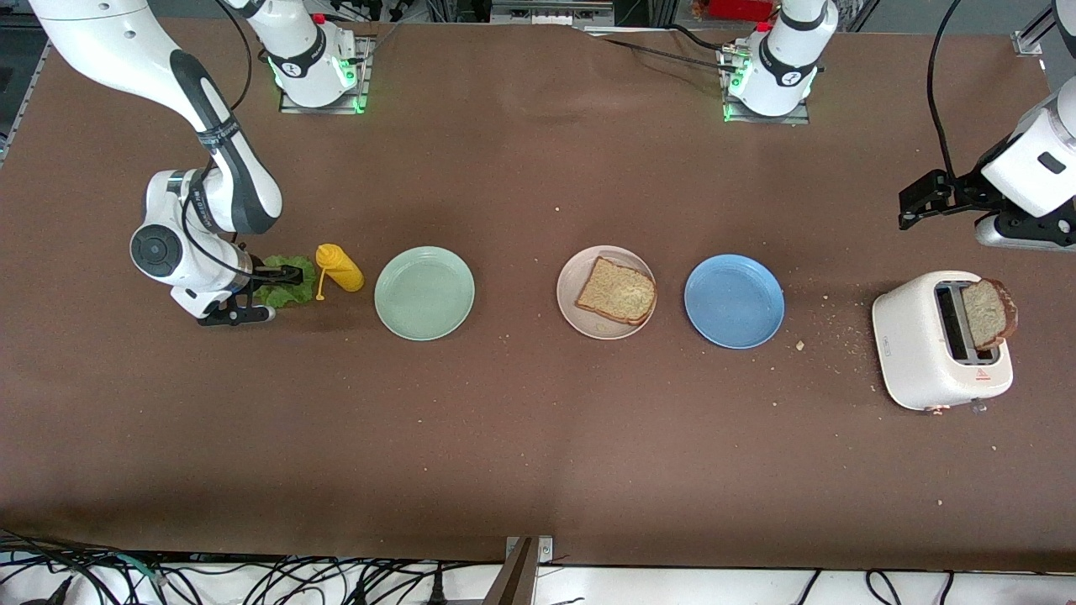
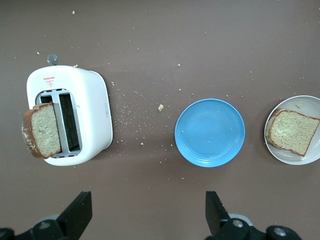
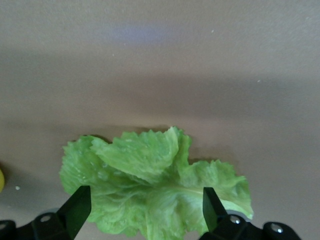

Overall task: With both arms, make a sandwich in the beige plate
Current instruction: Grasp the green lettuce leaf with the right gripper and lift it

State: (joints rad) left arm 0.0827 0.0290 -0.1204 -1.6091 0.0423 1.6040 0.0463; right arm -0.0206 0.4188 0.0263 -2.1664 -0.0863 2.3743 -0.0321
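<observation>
While one bread slice [image 1: 616,290] is lying on the beige plate [image 1: 568,296] at frame centre, the right gripper [image 3: 142,207], fingers spread, is straddling the lettuce leaf [image 3: 150,185] (mid-left); it should be closing low, pinching gently; upper right, the left gripper [image 2: 148,212] is waiting spread.

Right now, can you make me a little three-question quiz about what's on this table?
1. True or false: the beige plate has two bread slices on it.
2. What is the right end effector over? A) yellow bottle B) lettuce leaf C) blue plate
3. Fill in: a bread slice sticks out of the white ____.

Key:
1. False, only one slice lies there.
2. B, its fingers are open around the leaf.
3. toaster
</observation>
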